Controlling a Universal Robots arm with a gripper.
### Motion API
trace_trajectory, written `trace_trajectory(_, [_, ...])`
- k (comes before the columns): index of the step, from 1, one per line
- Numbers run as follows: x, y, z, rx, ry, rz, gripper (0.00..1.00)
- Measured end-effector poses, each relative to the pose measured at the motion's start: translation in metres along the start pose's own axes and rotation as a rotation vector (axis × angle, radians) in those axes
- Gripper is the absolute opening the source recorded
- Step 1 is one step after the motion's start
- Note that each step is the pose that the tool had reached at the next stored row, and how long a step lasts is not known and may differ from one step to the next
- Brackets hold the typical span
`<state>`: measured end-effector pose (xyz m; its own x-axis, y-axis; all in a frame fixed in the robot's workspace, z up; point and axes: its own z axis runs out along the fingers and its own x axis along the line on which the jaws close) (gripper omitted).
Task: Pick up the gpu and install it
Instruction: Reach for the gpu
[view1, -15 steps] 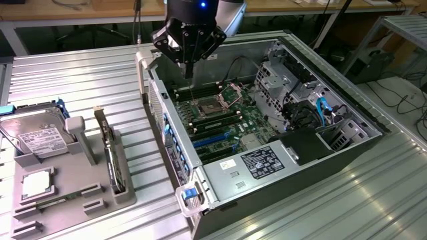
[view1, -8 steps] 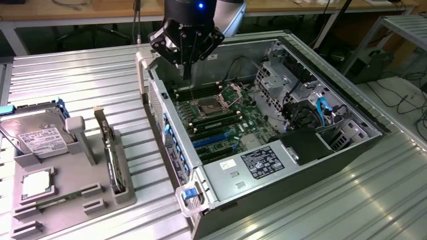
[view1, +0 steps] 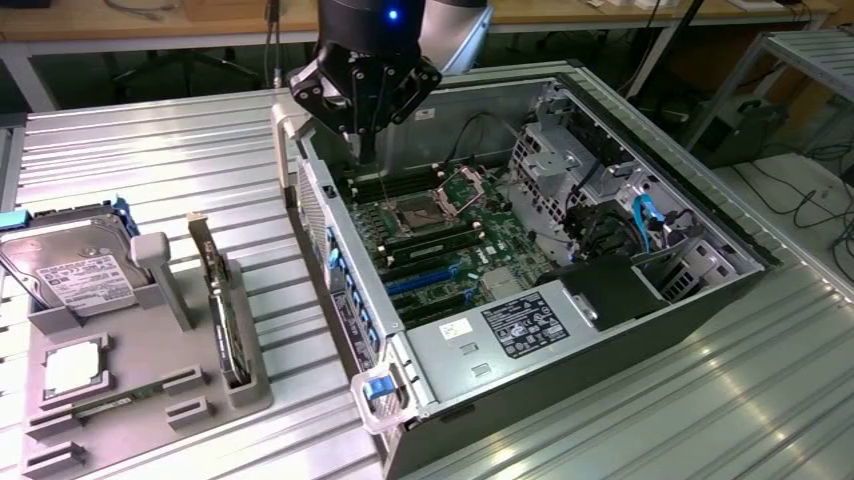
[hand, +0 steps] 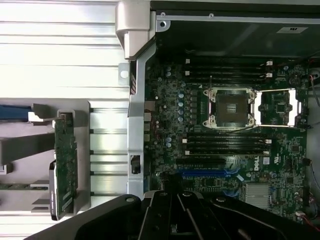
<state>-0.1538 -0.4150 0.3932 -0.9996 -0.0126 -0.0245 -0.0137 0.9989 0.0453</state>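
The open computer case (view1: 574, 420) has a grey holder (view1: 147, 410) at its 9 o'clock, where the gpu (view1: 220, 300) stands on edge. The gripper (view1: 360, 152), fingers pressed together and empty, hangs over the case's 11 o'clock corner. 1 risk: a skewed grab could jam the gpu in the holder.

A ribbed metal table (view1: 160, 150) carries an open computer case (view1: 627, 390) beside a grey parts holder (view1: 158, 345).
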Motion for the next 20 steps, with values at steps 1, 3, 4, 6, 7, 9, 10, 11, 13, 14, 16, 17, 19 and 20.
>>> trace_trajectory(1, [0.001, -0.0005, -0.0001, 0.0000, 0.0002, -0.003, 0.11])
trace_trajectory(3, [0.003, -0.0012, -0.0001, -0.0001, 0.0004, -0.007, 0.11])
trace_trajectory(4, [0.004, -0.0016, -0.0002, -0.0002, 0.0005, -0.009, 0.11])
trace_trajectory(6, [0.006, -0.0025, -0.0003, -0.0003, 0.0007, -0.014, 0.11])
trace_trajectory(7, [0.007, -0.0028, -0.0004, -0.0002, 0.0008, -0.016, 0.11])
trace_trajectory(9, [0.010, -0.0031, -0.0005, -0.0003, 0.0010, -0.018, 0.11])
trace_trajectory(10, [0.013, -0.0031, -0.0005, -0.0003, 0.0009, -0.018, 0.11])
trace_trajectory(11, [0.016, -0.0032, -0.0006, -0.0003, 0.0009, -0.018, 0.11])
trace_trajectory(13, [0.020, -0.0033, -0.0007, -0.0003, 0.0009, -0.018, 0.11])
trace_trajectory(14, [0.021, -0.0034, -0.0007, -0.0004, 0.0009, -0.018, 0.11])
trace_trajectory(16, [0.024, -0.0036, -0.0008, -0.0004, 0.0009, -0.018, 0.11])
trace_trajectory(17, [0.025, -0.0037, -0.0008, -0.0004, 0.0009, -0.018, 0.11])
trace_trajectory(19, [0.028, -0.0039, -0.0009, -0.0004, 0.0009, -0.019, 0.11])
trace_trajectory(20, [0.030, -0.0042, -0.0009, -0.0004, 0.0009, -0.019, 0.11])
